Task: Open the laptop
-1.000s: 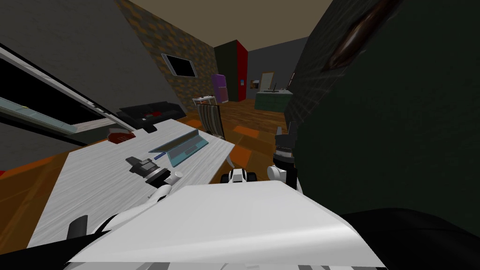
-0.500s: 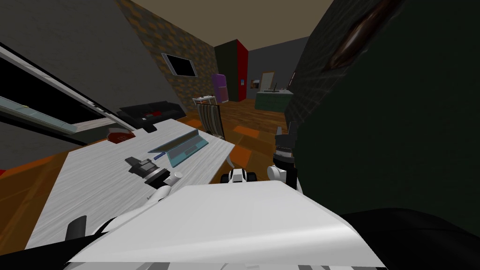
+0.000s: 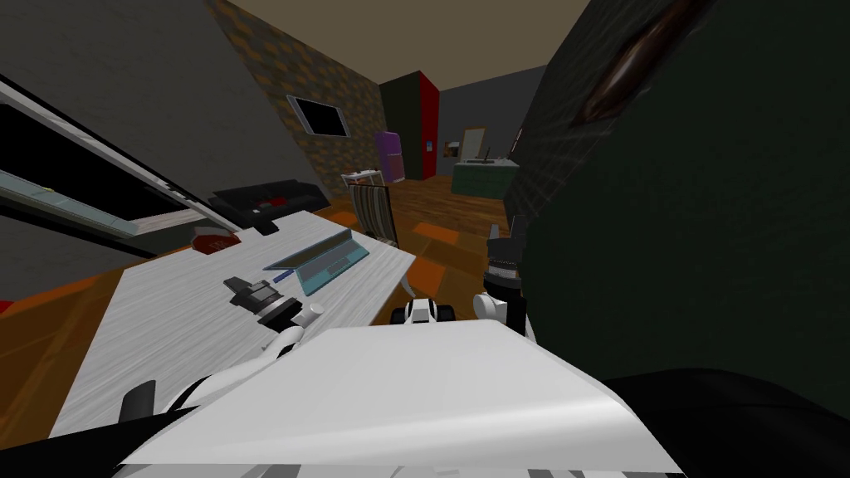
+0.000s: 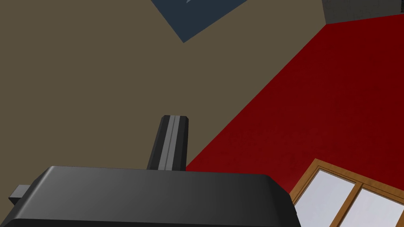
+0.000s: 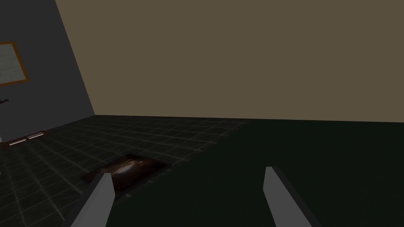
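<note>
The laptop [image 3: 322,260] lies on the white table [image 3: 166,332], its grey lid raised at an angle over a teal keyboard base. My left gripper [image 3: 231,285] hovers over the table a short way from the laptop's near corner, not touching it. In the left wrist view this gripper [image 4: 174,117] has its fingers pressed together, shut on nothing. My right gripper [image 3: 508,236] is held up beside the dark green wall, away from the table. In the right wrist view that gripper [image 5: 189,179] stands open and empty.
A reddish-brown object [image 3: 212,241] and a dark object [image 3: 262,224] sit on the table's far part. A striped chair [image 3: 373,209] stands past the table's far end, a black sofa [image 3: 266,196] beyond. The dark green wall [image 3: 705,249] is close on my right.
</note>
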Available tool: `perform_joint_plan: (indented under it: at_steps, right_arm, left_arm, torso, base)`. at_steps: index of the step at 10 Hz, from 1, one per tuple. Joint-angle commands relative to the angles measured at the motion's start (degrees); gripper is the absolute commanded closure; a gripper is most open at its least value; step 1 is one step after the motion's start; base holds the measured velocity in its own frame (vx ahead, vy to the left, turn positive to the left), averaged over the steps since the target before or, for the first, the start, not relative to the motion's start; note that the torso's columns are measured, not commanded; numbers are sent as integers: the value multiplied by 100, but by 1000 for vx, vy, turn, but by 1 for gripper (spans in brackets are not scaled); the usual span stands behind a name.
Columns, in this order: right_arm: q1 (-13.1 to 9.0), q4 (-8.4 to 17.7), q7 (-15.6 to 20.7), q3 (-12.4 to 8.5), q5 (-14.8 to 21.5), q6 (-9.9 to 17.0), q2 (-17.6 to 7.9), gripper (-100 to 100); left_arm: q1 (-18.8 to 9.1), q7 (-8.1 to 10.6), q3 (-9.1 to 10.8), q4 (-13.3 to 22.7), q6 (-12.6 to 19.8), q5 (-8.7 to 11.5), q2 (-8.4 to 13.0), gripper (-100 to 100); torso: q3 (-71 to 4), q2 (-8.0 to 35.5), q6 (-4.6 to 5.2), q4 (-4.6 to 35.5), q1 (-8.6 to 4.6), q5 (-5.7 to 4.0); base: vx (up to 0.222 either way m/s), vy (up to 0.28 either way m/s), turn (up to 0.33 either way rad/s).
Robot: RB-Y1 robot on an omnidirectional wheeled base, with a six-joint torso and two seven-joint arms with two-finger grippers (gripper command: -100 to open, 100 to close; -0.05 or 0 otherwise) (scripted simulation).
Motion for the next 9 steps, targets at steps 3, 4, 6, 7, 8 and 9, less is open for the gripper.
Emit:
perform_joint_plan:
  at_steps: [3,4,6,7,8,9]
  right_arm:
    - [-1,0,0,0,0,0,0,0]
    - [-1,0,0,0,0,0,0,0]
    - [0,0,0,0,0,0,0,0]
    - [-1,0,0,0,0,0,0,0]
    - [0,0,0,0,0,0,0,0]
    - [1,0,0,-1,0,0,0,0]
  left_arm:
    - [590,-292,173,-638,61,246,-242,100]
    - [744,-389,231,-844,82,328,-323,100]
    - [983,-486,288,-1064,102,410,-404,100]
    - [983,-486,288,-1064,102,410,-404,100]
    - [983,-486,288,-1064,102,410,-404,100]
    - [1179,-583,346,-1277,123,492,-485,100]
  torso:
    - [-22,-31,26,18,44,-37]
    - [-22,-35,27,15,43,-30]
    - [-14,-33,28,17,48,-18]
    - [-10,-34,34,17,54,-9]
    - [-8,-35,32,17,54,1]
    - [-4,-31,22,14,52,7]
  base:
    - [-33,27,-182]
    - [-33,37,-254]
    - [-23,20,-138]
    - [-16,21,-94]
    - [0,15,-8]
    - [-14,10,-188]
